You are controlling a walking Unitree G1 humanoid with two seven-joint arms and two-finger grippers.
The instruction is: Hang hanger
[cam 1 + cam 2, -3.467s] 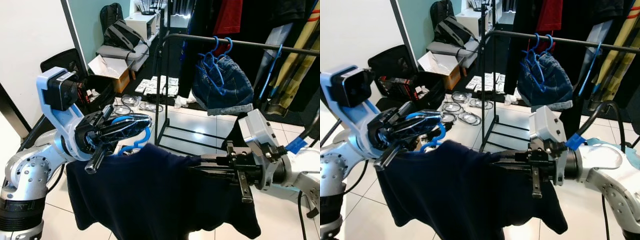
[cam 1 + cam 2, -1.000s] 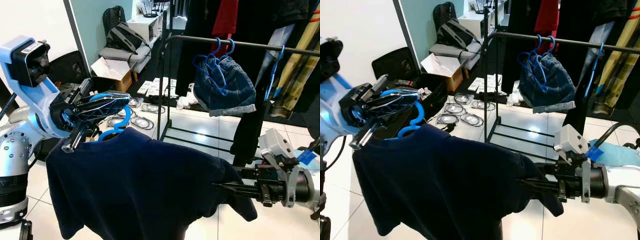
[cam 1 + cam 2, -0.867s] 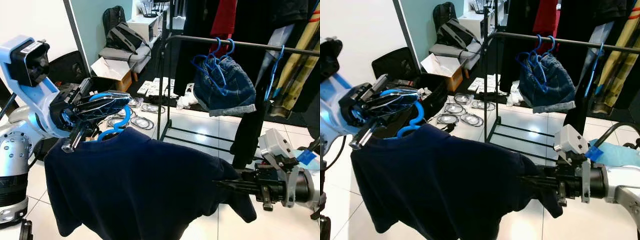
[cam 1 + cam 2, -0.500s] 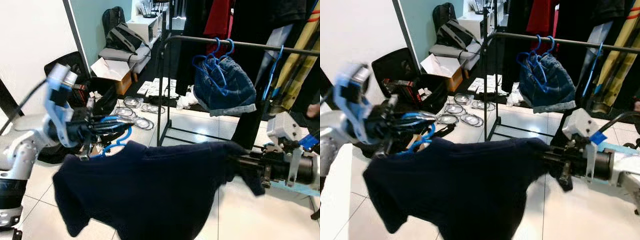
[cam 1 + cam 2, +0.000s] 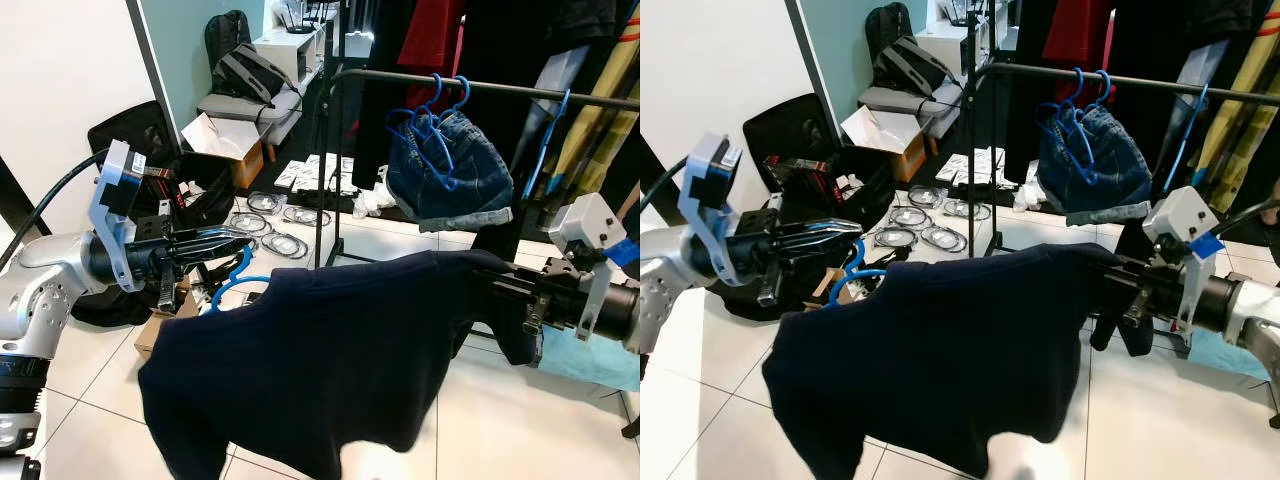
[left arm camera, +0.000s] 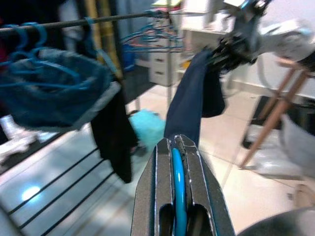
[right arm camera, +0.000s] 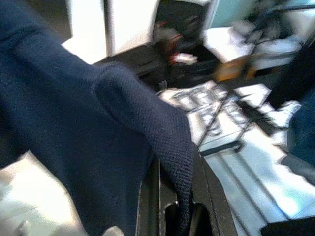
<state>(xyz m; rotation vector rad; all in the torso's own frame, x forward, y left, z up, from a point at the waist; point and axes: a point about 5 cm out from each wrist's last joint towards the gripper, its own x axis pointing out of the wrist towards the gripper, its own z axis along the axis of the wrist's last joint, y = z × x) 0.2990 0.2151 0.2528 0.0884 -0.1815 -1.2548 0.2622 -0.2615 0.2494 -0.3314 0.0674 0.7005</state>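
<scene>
Left eye view: the left end effector [image 5: 215,240] clamps the blue hanger [image 5: 232,282] carrying a navy shirt [image 5: 320,360], below the clothes rail [image 5: 480,88]. The right end effector [image 5: 500,295] pinches the shirt's far shoulder.

Left wrist view: fingers [image 6: 192,167] closed on the hanger.

Right wrist view: fingers [image 7: 147,196] gripping navy fabric.

Shirt [image 5: 320,360] in front betw. both arms, rack [image 5: 440,85] behind, boxes [image 5: 225,135] back-left.

A navy shirt [image 5: 320,360] hangs on a bright blue hanger [image 5: 232,282], near faded blue denim shorts [image 5: 450,170].
</scene>
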